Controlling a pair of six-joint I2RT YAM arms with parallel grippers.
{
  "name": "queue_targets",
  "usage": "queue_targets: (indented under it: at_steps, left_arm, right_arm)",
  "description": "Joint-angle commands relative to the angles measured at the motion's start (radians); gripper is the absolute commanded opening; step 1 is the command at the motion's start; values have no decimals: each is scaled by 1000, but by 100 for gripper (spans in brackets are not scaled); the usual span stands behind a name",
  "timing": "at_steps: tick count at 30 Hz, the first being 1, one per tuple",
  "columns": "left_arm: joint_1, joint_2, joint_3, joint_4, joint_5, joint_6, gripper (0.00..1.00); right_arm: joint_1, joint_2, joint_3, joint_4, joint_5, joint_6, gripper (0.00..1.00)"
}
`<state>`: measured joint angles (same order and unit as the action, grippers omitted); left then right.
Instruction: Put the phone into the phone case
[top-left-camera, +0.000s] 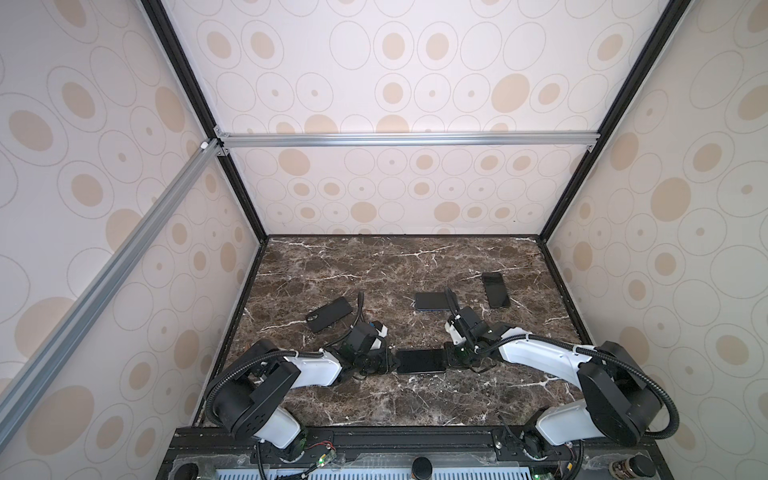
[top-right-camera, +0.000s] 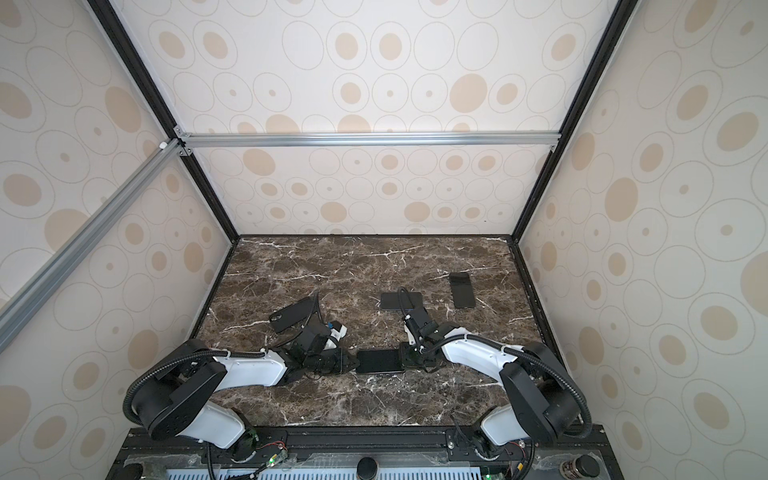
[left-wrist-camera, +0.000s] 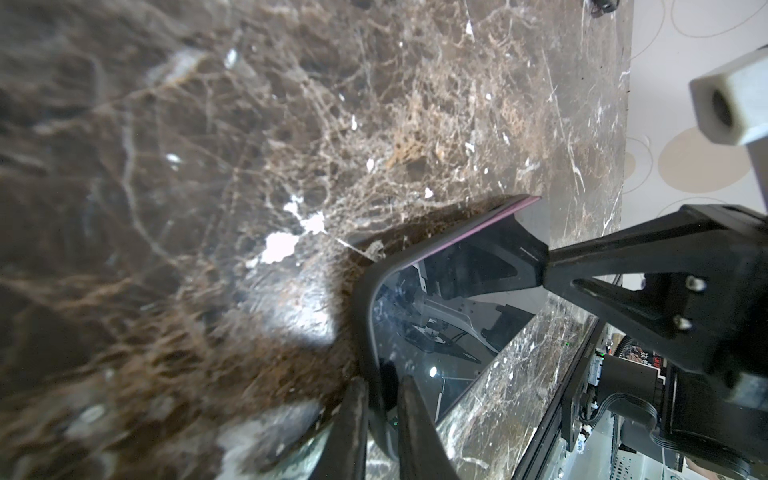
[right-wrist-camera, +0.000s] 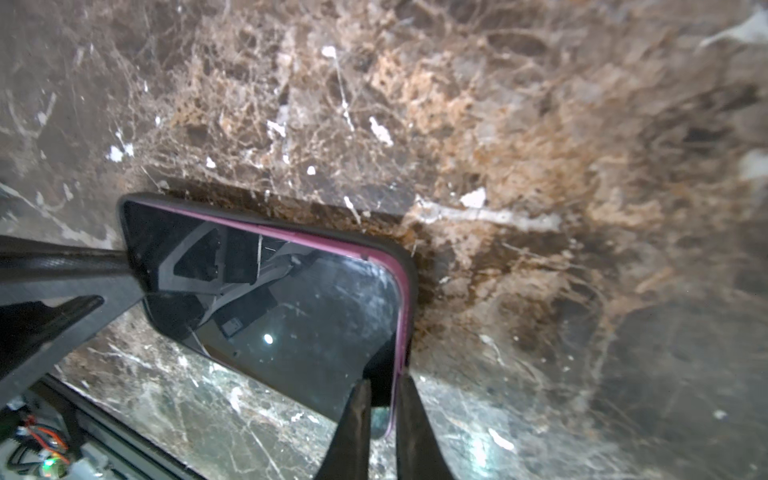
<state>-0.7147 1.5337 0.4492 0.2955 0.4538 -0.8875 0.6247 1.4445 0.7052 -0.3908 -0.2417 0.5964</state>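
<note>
A dark-screened phone (top-left-camera: 420, 360) (top-right-camera: 380, 360) with a pink rim is held level between my two grippers near the table's front middle. A black phone case (right-wrist-camera: 409, 266) (left-wrist-camera: 365, 299) wraps its edge and corners. My left gripper (top-left-camera: 392, 360) (top-right-camera: 353, 360) (left-wrist-camera: 382, 386) is shut on the phone's left end, one finger on the screen (left-wrist-camera: 436, 332) and one behind. On the right end my right gripper (top-left-camera: 448, 357) (top-right-camera: 405, 356) (right-wrist-camera: 382, 388) is shut, pinching the screen (right-wrist-camera: 291, 299) and pink rim. I cannot tell whether the phone touches the marble.
A loose black case (top-left-camera: 329, 313) (top-right-camera: 293, 314) with a camera hole lies on the marble behind the left arm. Two more dark phones lie farther back, one (top-left-camera: 432, 301) mid-table, one (top-left-camera: 496, 289) toward the right. Patterned walls close in three sides.
</note>
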Motion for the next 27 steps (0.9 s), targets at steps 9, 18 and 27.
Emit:
queue_targets:
  at_steps: [9,18,27]
  left_arm:
    - [-28,98,-65,-217,2,-40,16]
    - [-69,125,-93,-145,38,-97,16]
    - [-77,101,-97,-159,22,-117,16]
  right_arm:
    - [13,168,-111,170,-156,38,7]
    - [12,350,-145,286,-233,43,4]
    - [16,311,-112,171,-208,7,4]
